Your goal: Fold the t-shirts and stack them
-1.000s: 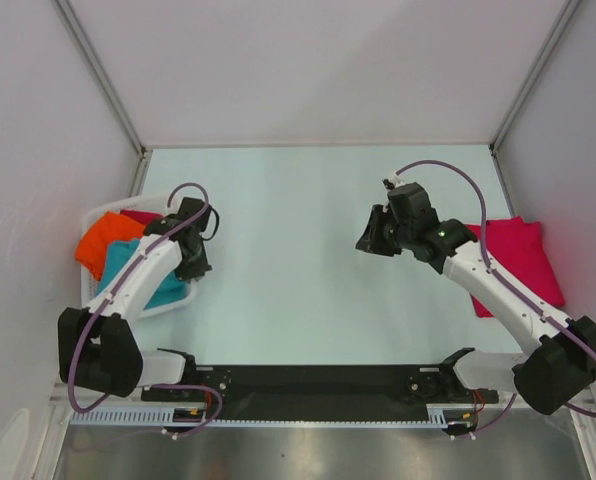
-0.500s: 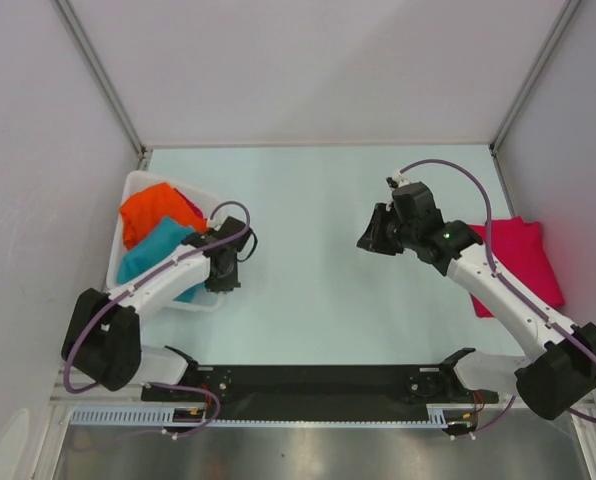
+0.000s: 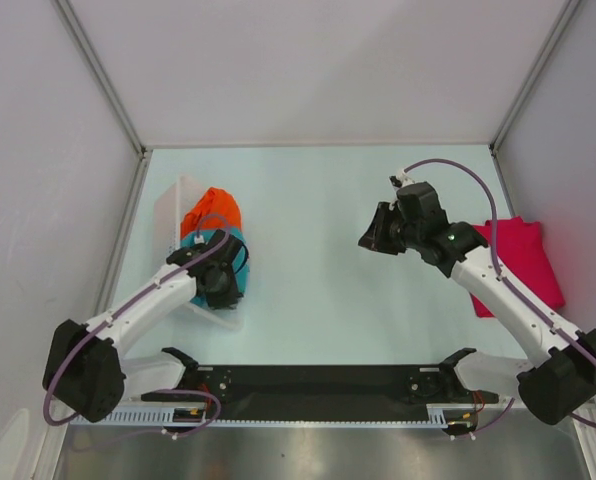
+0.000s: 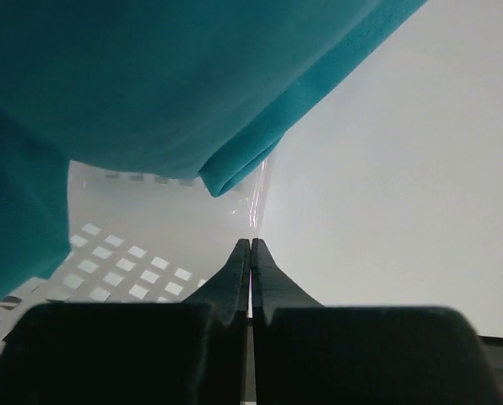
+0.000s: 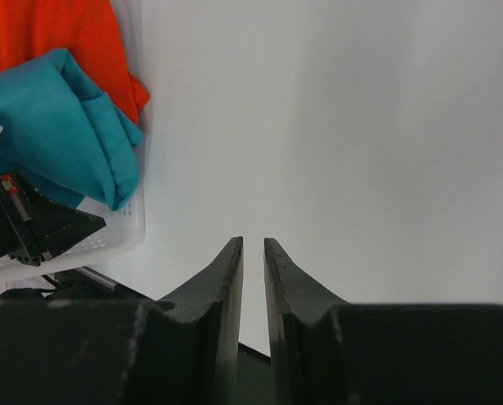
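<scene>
The white slatted basket [image 3: 171,214] is tipped on its side at the left. The orange t-shirt [image 3: 211,210] and the teal t-shirt [image 3: 234,246] bulge out of it. My left gripper [image 3: 224,288] is shut on the basket's thin rim [image 4: 258,198], with the teal shirt [image 4: 150,84] hanging just above the fingers. A folded crimson-pink t-shirt [image 3: 523,255] lies at the right edge of the table. My right gripper [image 3: 370,238] hovers over the table's middle, empty, jaws almost together with a narrow gap. It faces the basket [image 5: 108,232], teal shirt [image 5: 57,126] and orange shirt [image 5: 57,34].
The pale table surface [image 3: 308,200] spreads between the basket and the right arm. Grey walls close in the left, back and right sides. The arms' black base rail [image 3: 318,380] runs along the near edge.
My left gripper has dragged the basket right and toward the table's middle and tipped it onto its side, so the shirts now spill toward the opening. The right arm has barely moved.
</scene>
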Action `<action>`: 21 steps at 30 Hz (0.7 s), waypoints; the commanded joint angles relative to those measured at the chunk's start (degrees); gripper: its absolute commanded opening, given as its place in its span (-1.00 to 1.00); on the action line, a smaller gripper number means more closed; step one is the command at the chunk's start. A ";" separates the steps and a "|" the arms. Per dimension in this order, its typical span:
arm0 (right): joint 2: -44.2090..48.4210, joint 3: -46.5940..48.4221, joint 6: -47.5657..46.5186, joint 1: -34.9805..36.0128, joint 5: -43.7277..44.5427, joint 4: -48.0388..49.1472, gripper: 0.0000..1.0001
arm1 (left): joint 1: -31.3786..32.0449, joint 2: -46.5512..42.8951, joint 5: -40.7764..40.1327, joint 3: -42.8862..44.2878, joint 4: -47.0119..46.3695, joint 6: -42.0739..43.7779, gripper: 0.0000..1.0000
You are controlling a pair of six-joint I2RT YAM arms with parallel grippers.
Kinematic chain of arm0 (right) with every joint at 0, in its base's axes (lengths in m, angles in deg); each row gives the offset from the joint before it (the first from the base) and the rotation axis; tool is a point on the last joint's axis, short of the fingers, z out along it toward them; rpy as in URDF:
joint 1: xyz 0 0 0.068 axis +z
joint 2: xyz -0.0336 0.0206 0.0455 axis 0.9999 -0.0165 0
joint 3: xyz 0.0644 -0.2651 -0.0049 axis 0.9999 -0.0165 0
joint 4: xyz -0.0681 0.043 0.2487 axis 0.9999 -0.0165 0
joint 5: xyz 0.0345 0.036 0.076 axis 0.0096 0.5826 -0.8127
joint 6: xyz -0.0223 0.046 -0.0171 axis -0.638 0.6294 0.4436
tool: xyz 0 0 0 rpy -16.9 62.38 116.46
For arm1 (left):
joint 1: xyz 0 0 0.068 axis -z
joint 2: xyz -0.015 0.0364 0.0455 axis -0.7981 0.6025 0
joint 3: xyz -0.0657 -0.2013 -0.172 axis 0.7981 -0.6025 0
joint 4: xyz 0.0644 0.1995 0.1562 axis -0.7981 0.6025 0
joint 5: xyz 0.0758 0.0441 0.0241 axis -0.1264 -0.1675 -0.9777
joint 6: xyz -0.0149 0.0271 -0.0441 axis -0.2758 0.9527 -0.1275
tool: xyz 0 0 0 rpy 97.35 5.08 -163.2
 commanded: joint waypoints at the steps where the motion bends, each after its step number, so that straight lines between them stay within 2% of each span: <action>1: 3.10 -0.60 -0.96 -0.56 -0.38 0.93 -0.57 | -3.61 -4.91 0.92 2.88 3.26 -1.96 -1.00; 5: 3.80 -1.13 -0.87 -0.91 -0.55 0.84 -0.57 | -5.98 -6.41 -0.22 4.11 5.55 -0.56 -1.00; 9: 3.80 -0.95 -0.87 -1.00 -0.82 1.10 -0.57 | -12.03 -8.96 -0.31 4.64 6.96 1.12 -1.00; 14: 3.80 -1.22 -0.87 -1.09 -0.73 1.19 -0.57 | -20.91 -12.92 3.73 3.94 7.66 4.28 -0.99; 21: 3.01 -1.57 -0.61 -1.09 -1.08 1.54 -0.57 | -26.90 -16.61 8.83 2.00 6.70 4.55 -1.00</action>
